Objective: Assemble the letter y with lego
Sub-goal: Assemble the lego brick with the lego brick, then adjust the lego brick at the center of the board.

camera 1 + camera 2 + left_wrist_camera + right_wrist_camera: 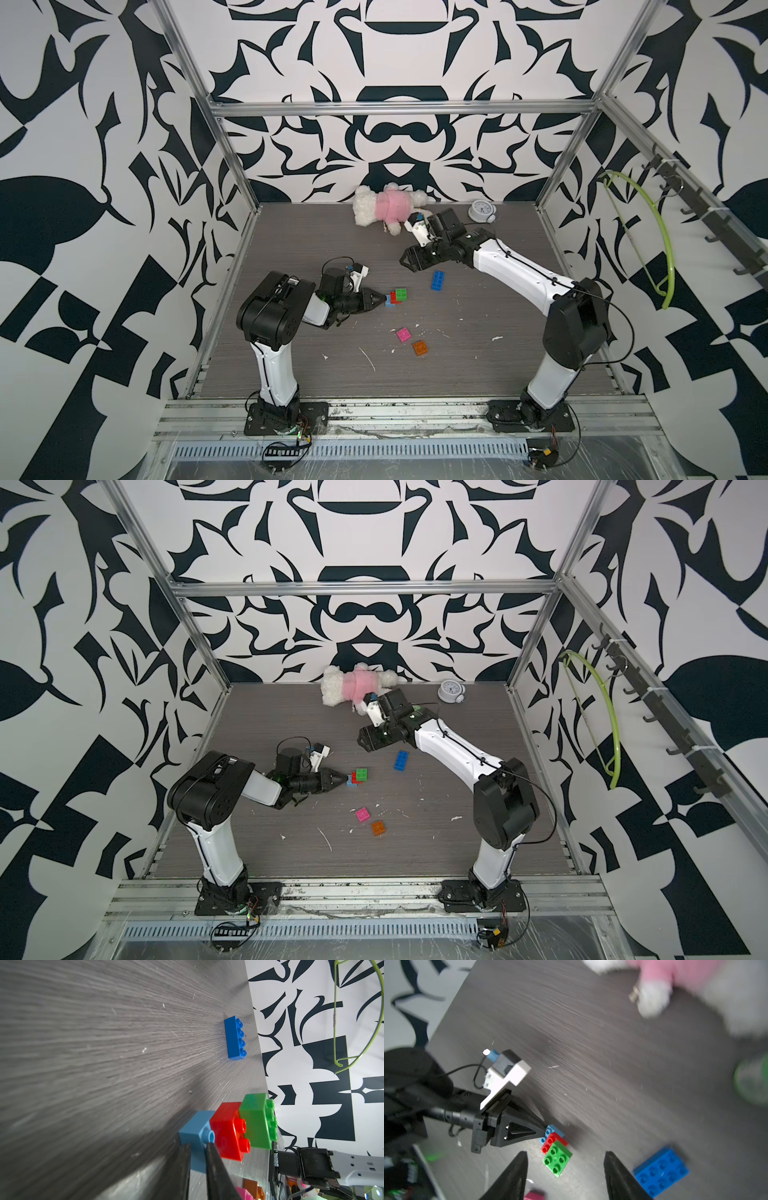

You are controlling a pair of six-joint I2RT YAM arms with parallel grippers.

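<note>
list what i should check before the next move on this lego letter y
1. Left gripper shut on the light blue square plastic brick: ok.
2. Light blue brick, red square brick and green square brick stacked in overlapping steps: ok.
3. Right gripper open and empty: ok.
4. Long dark blue brick lying alone, studs up: ok.
5. Right gripper lined up over that brick: not ok, it lies off to one side.
6. Pink square brick and orange square brick loose, clear of the stack: ok.
</note>
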